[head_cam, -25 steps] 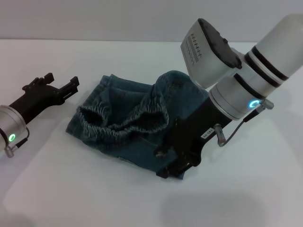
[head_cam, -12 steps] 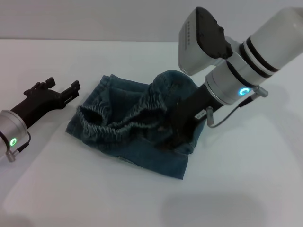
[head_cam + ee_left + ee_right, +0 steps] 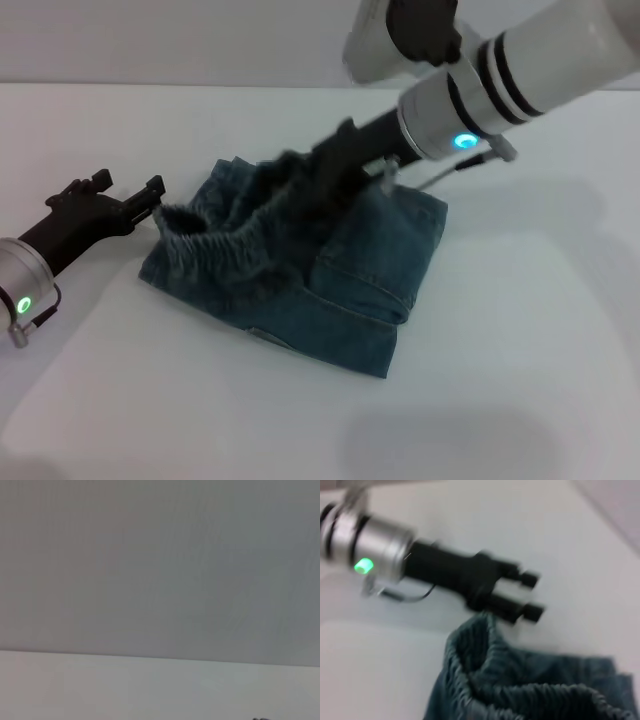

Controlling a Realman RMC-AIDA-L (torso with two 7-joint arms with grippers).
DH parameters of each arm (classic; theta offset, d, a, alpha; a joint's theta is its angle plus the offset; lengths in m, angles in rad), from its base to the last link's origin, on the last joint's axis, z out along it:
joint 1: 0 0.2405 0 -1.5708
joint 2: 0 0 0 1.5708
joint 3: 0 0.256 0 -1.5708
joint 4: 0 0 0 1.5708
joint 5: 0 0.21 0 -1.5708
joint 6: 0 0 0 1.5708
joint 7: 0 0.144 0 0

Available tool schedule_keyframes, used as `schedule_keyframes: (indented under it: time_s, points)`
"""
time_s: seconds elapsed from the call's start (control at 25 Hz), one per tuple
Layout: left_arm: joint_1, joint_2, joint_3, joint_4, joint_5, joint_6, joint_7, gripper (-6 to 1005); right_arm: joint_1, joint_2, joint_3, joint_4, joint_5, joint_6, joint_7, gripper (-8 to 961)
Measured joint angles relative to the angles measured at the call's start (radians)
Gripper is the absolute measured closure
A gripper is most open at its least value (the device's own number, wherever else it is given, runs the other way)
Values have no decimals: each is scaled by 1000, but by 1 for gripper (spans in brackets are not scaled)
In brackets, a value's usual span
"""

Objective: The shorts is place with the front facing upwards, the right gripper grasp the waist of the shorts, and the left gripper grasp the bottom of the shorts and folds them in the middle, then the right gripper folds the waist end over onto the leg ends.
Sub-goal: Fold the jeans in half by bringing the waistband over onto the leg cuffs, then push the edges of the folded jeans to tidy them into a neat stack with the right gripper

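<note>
Blue denim shorts (image 3: 370, 270) lie bunched in the middle of the white table, their elastic waistband (image 3: 215, 250) ruffled toward the left. My right gripper (image 3: 300, 175) reaches in from the upper right and is part open at a raised fold of the shorts near their back edge. The fabric hides its fingertips. My left gripper (image 3: 128, 188) rests open just left of the shorts, with nothing between its fingers. In the right wrist view the left gripper (image 3: 530, 596) shows open just beyond the gathered waistband (image 3: 520, 690).
The white table (image 3: 520, 380) runs bare on all sides of the shorts. The left wrist view shows only the table edge (image 3: 150, 680) and a grey wall.
My right gripper has swung from the shorts' near right corner up and back to the left, pulling fabric with it. The right half of the shorts now lies flatter. The left arm has barely moved.
</note>
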Motion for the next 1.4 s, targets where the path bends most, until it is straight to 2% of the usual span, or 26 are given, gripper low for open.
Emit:
schedule_keyframes:
  time_s: [0.24,0.44,0.64,0.68,0.72,0.76,0.84,0.88,0.92,0.96,1.08,1.28,1.4]
  points:
    - [15,2,-12,11,-47,18,0,167,-19,1,-1,46,164,168,-94,474]
    - [38,4,-15,30,-87,91,0,167,-92,1,-1,65,388,262,-263,474]
    - [64,6,-14,40,-97,208,-8,167,-233,-6,12,6,611,241,-448,474]
    - [76,8,-10,41,-96,284,-16,167,-305,-7,23,-19,705,248,-539,474]
    - [76,8,-10,41,-96,284,-16,167,-305,-7,23,-19,705,248,-539,474]
    - [86,10,2,44,-92,358,-24,167,-339,-7,35,-23,759,253,-594,474]
    - [98,12,17,50,-91,407,-34,167,-399,-7,75,-11,882,258,-723,474]
    - [98,12,17,50,-91,407,-34,167,-446,-7,119,19,1009,257,-841,474]
    - [115,13,61,72,-89,481,-63,167,-446,-7,119,19,1009,257,-841,474]
    - [128,13,127,95,-88,561,-103,167,-468,-8,149,45,1083,256,-908,474]
    - [133,13,223,112,-87,628,-151,167,-502,-12,243,129,1225,253,-1068,475]
    - [114,7,366,104,-87,645,-209,167,-517,-15,397,240,1287,250,-1201,475]
    - [86,4,414,64,-87,625,-221,167,-518,-15,424,276,1288,249,-1233,475]
